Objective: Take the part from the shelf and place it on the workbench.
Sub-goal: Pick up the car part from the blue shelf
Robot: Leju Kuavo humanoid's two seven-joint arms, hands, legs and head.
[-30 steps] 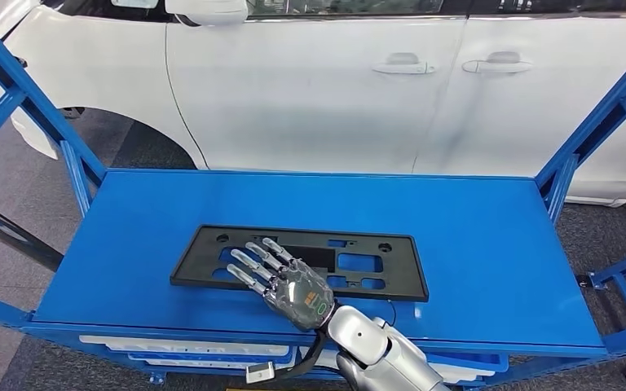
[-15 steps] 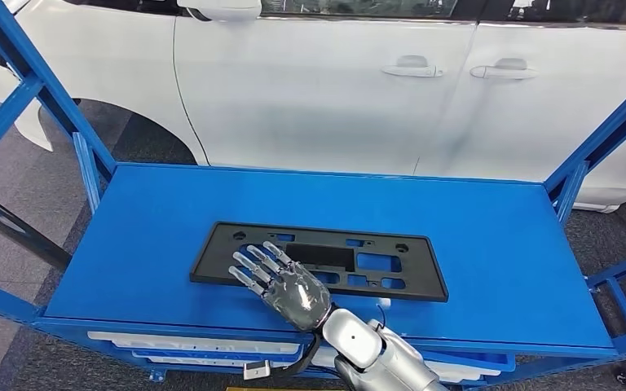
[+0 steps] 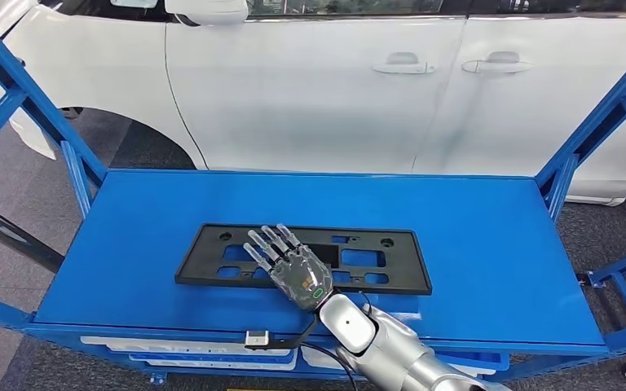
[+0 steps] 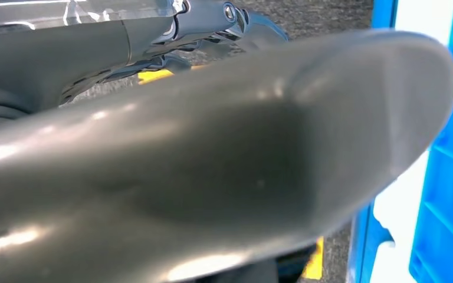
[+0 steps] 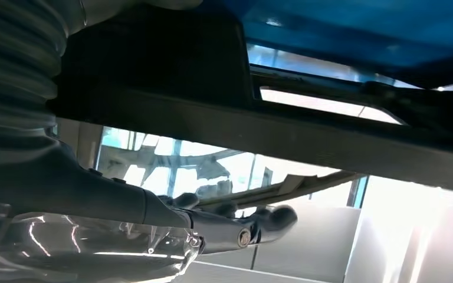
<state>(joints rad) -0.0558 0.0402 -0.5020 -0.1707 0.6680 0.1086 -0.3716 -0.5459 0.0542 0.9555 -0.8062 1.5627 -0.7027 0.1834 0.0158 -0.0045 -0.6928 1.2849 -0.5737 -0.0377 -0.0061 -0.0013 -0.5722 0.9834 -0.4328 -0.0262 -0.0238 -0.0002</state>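
A flat black rectangular part with several cut-outs lies on the blue bench top, near its front edge. My right hand lies palm down over the part's near middle. Its fingers are stretched out and spread across the cut-outs, and nothing shows them closed around the part. In the right wrist view the black part runs close along the hand, with the fingers extended beside it. My left hand hangs beside blue shelving, its thumb extended and nothing in it.
A white car stands right behind the bench. Blue frame posts rise at the left and right ends. The bench top is bare blue on both sides of the part. White and blue trays sit under the front edge.
My right hand has slid forward and a little right, further onto the part. The view swayed and came back; the part lies in the same place.
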